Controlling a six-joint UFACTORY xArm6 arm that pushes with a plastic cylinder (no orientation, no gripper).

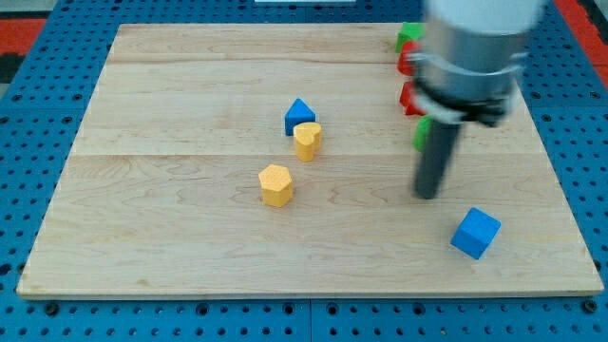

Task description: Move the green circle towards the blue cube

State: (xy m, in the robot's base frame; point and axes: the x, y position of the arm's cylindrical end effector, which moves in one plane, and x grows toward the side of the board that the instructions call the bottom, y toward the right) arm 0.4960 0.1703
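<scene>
The blue cube (475,233) sits near the view's bottom right of the wooden board. A green block (420,134), mostly hidden behind the rod, shows as a sliver at the view's right; its shape cannot be made out. My tip (427,195) is moving low over the board just below that green block and up-left of the blue cube, touching neither as far as I can tell.
A blue triangular block (298,114) and a yellow block (307,140) touch near the centre. A yellow hexagon (275,185) lies below them. Another green block (409,35) and two red blocks (406,63) (409,98) stand at the upper right, partly hidden by the arm.
</scene>
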